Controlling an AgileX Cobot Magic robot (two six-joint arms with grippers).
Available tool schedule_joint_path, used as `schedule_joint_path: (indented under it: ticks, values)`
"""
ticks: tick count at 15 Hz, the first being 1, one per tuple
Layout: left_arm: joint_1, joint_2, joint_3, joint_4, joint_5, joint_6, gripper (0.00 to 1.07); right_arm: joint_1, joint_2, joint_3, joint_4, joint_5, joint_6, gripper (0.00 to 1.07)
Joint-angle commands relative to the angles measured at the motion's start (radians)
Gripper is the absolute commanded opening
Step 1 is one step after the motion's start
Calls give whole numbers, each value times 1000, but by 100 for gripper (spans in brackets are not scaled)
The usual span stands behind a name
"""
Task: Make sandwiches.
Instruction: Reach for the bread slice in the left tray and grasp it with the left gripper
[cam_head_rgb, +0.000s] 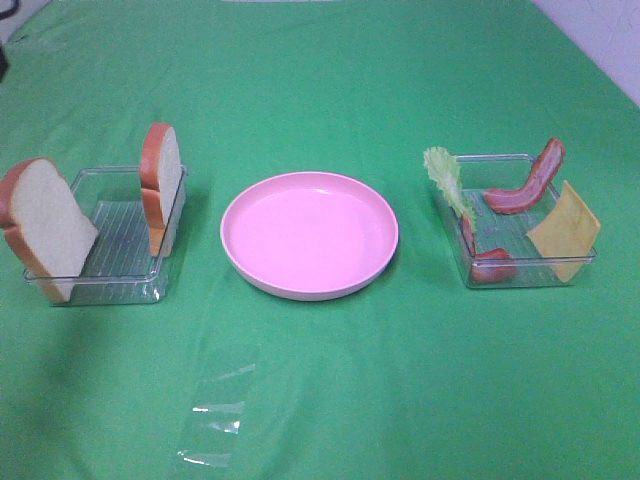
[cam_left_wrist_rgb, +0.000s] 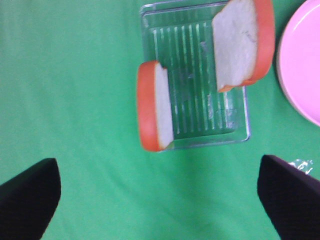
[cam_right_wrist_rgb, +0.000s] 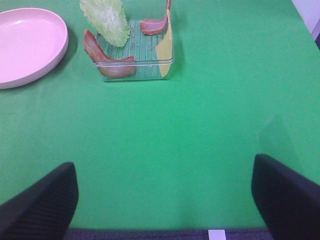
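Two white bread slices with orange-brown crust stand on edge in the left clear tray (cam_head_rgb: 125, 262): one at its near left corner (cam_head_rgb: 45, 225), one at its far right (cam_head_rgb: 162, 180). The left wrist view shows them too (cam_left_wrist_rgb: 152, 107) (cam_left_wrist_rgb: 242, 42). The right clear tray (cam_head_rgb: 520, 275) holds a lettuce leaf (cam_head_rgb: 445, 178), two bacon strips (cam_head_rgb: 530, 180) (cam_head_rgb: 485, 262) and a cheese square (cam_head_rgb: 563, 230). The round pink plate (cam_head_rgb: 309, 233) lies bare between the trays. My left gripper (cam_left_wrist_rgb: 160, 210) is open, near the bread tray. My right gripper (cam_right_wrist_rgb: 162, 200) is open, well short of the fillings tray (cam_right_wrist_rgb: 140, 67). Only a bit of my left gripper shows in the exterior view.
A scrap of clear plastic film (cam_head_rgb: 215, 420) lies on the green cloth in front of the plate. The cloth's near edge shows in the right wrist view (cam_right_wrist_rgb: 150, 232). A pale wall runs along the far right (cam_head_rgb: 610, 40).
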Motion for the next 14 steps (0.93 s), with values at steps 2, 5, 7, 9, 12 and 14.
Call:
schedule_joint_path:
  ticks: [2, 5, 7, 9, 12, 14]
  values:
    - [-121, 232, -181, 0, 98, -70, 102, -4, -27, 3, -3, -6, -13, 89]
    - [-184, 406, -310, 0, 98, -117, 102, -4, -27, 3, -3, -6, -13, 89]
    - [-197, 491, -353, 0, 98, -141, 102, -4, -27, 3, -3, -6, -13, 89]
    - [-197, 554, -355, 0, 94, -152, 102, -4, -27, 3, -2, -6, -13, 89]
    - [-197, 628, -355, 0, 3, -152, 102, -4, -27, 3, -2, -6, -13, 89]
    - [-197, 646, -355, 0, -52, -152, 102, -4, -27, 3, -2, -6, -13, 89]
